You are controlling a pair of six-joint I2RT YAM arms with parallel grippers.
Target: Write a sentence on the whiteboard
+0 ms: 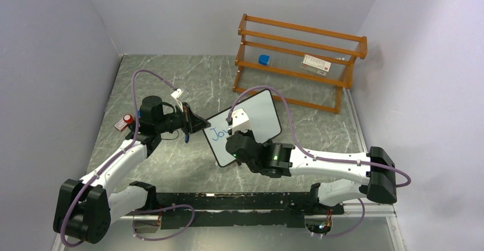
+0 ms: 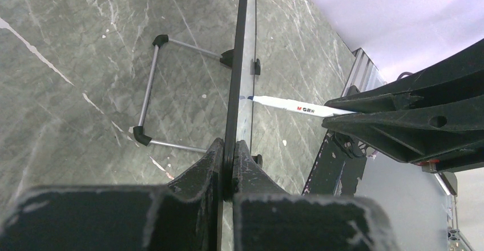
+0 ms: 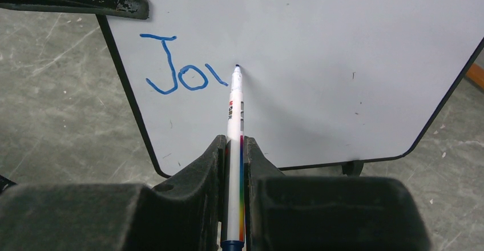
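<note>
Two blue letters, "Jo", and one short stroke made up all of the sentence (image 3: 177, 74) on the whiteboard (image 3: 342, 63), which was held above the table (image 1: 171, 171) with bare white open to the letters' right. The marker (image 3: 234, 120) bore red print too small to read. The right claw (image 3: 234, 146) was clamped on the marker, its tip touching the board; the left claw (image 2: 229, 151) pinched the board's black edge.

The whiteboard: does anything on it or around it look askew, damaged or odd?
The whiteboard is held turned at an angle to the table, its edge pinched in the shut left gripper. A few small dark specks mark its white face. Nothing looks spilled or broken.
</note>
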